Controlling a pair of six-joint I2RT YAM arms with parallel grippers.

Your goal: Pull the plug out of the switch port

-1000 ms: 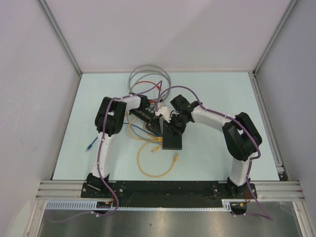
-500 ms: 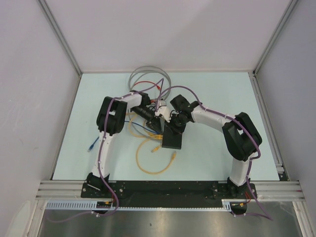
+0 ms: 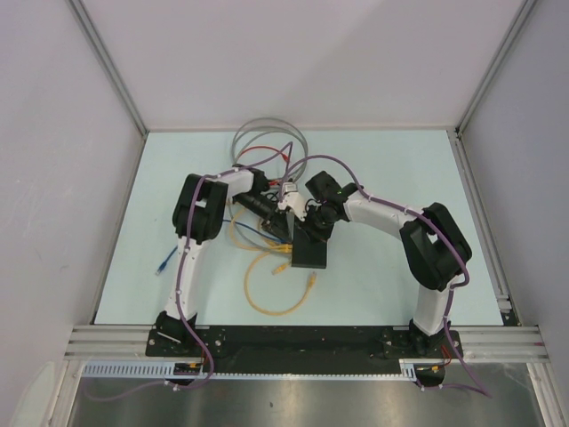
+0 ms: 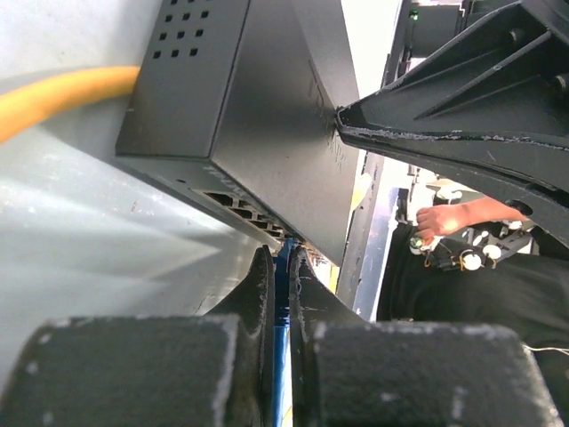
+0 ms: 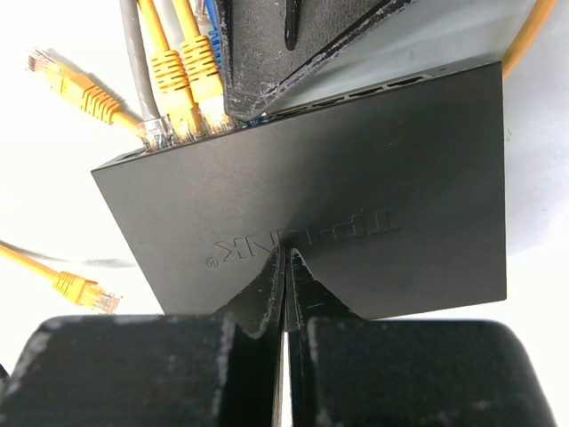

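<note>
Top view: the switch lay near the middle of the pale table, between my two arms. Yellow cables were looped at its near left and a grey cable coil lay behind it. My left gripper reached in from the left to the switch's left edge, and my right gripper came in from the right over the box. A loose blue connector lay well apart, beside the left arm. Finger state could not be resolved from above. Left wrist view: my left fingers stood narrow, clamped on the blue plug, which showed as a thin blue strip between them running up to the socket row on the switch's edge. Whether it sat in its port or was out, I could not tell. One finger of my right gripper touched the switch's top face with its tip. Right wrist view: my right fingers were closed tip to tip with nothing between them, the tips resting on the switch's top face just below the printed logo. Along the socket edge, two yellow plugs and a grey cable met the ports, just beside the left gripper, which covered the next sockets. A loose yellow plug lay on the table off the switch's corner.
</note>
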